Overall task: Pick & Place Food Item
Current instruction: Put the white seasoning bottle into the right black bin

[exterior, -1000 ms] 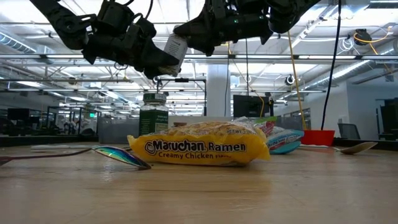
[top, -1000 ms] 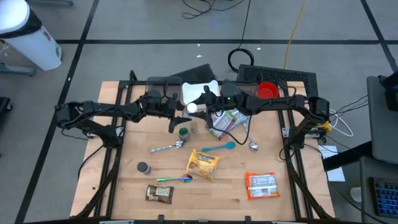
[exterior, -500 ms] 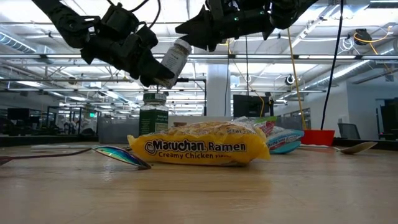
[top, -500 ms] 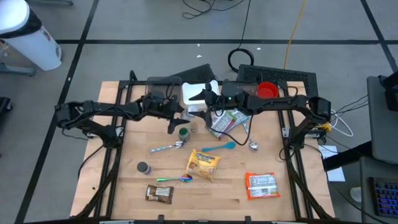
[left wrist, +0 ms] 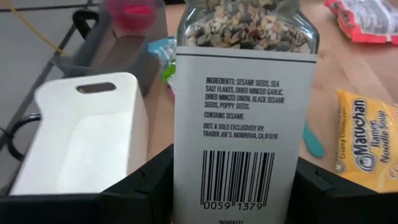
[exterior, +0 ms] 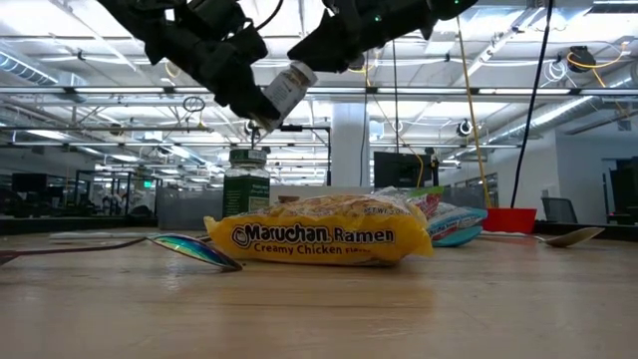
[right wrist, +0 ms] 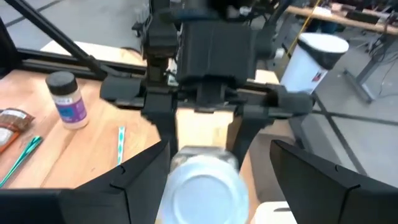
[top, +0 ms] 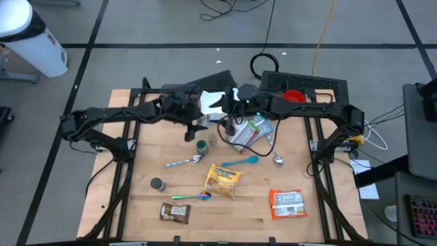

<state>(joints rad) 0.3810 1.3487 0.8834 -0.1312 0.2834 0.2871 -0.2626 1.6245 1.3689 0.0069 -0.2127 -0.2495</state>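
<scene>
Wooden surface [top: 136, 205] in an open workshop: seasoning jar [exterior: 283, 88] carried aloft between the two arms.

The left gripper [exterior: 261, 112] has its jaws closed on the jar body, seen in the left wrist view as a sesame-seed blend [left wrist: 245, 112], well above the surface and near the white bin [left wrist: 87, 146] at the far edge. The right gripper [top: 220, 104] faces the jar's white cap [right wrist: 203, 190] with jaws spread and clear of it. Judged step: transfer to the right gripper. The left arm should hold the jar steady, then release once the right gripper has closed on the cap end. The Maruchan ramen pack [exterior: 317, 239] and green-lidded jar [exterior: 246, 184] stand below the path.
</scene>
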